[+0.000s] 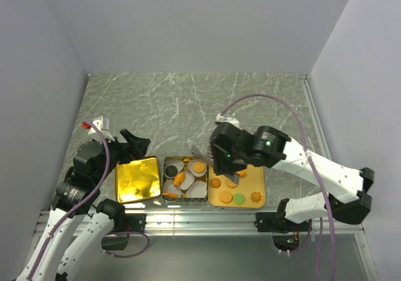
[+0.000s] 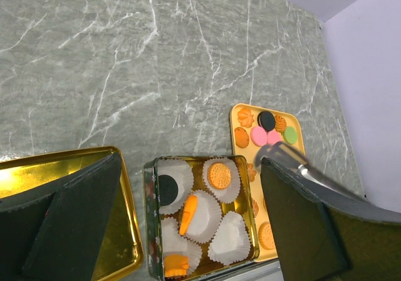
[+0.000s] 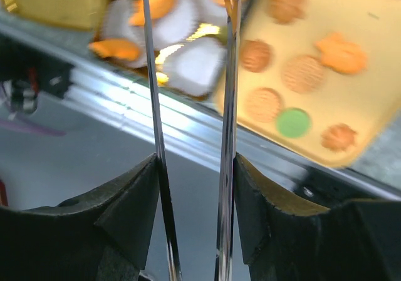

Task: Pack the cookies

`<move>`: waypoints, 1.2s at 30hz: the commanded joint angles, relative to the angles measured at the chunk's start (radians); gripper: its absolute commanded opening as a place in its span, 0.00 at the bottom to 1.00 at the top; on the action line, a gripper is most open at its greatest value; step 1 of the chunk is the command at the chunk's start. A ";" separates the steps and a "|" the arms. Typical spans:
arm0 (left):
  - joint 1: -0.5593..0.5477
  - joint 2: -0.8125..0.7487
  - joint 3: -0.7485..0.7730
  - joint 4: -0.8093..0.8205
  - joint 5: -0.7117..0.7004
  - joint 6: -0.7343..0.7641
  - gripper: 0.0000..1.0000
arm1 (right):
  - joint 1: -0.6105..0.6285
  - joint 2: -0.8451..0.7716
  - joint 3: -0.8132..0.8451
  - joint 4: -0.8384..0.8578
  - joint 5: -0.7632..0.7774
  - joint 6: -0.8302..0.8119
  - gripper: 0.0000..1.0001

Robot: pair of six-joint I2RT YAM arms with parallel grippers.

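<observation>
A: What is the biggest thing here?

B: The table (image 1: 188, 99): flat, grey stone look w/ white veins. Three things stand in a row at its near edge. At left is a gold lid (image 1: 135, 179), mirror-shiny, square w/ round corners. In the middle is a metal tin (image 2: 149, 231). At right is a yellow tray (image 1: 254, 182), matte and rectangular.

A: And the cookies (image 1: 239, 198)?

B: Some lie flat on the tray: round or flower-shaped, in green, pink, black and golden. Others sit in white pleated paper cups (image 2: 229, 243) inside the tin.

A: The claws?

B: The left claw (image 2: 191, 168) is spread fully, holds nothing, and hangs by the lid's back edge. The right claw (image 3: 195, 168) is approx. half closed and pinches thin steel tongs (image 3: 229, 74). The blades stand apart. The tips reach toward the border of tin and tray; if they touch something, I cannot tell.
</observation>
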 commanded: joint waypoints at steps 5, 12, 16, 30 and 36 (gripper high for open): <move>-0.004 -0.001 -0.001 0.027 -0.001 0.002 0.99 | -0.130 -0.209 -0.178 -0.062 0.061 0.061 0.56; -0.004 0.008 -0.003 0.028 0.005 0.004 0.99 | -0.141 -0.295 -0.322 -0.098 0.057 0.136 0.58; -0.004 0.011 -0.004 0.030 0.008 0.004 0.99 | -0.141 -0.316 -0.368 -0.121 0.061 0.179 0.62; -0.004 0.011 -0.004 0.028 0.006 0.002 0.99 | -0.143 -0.304 -0.450 -0.115 0.020 0.201 0.64; -0.004 0.013 -0.001 0.027 0.006 0.002 0.99 | -0.143 -0.264 -0.444 -0.107 0.017 0.176 0.64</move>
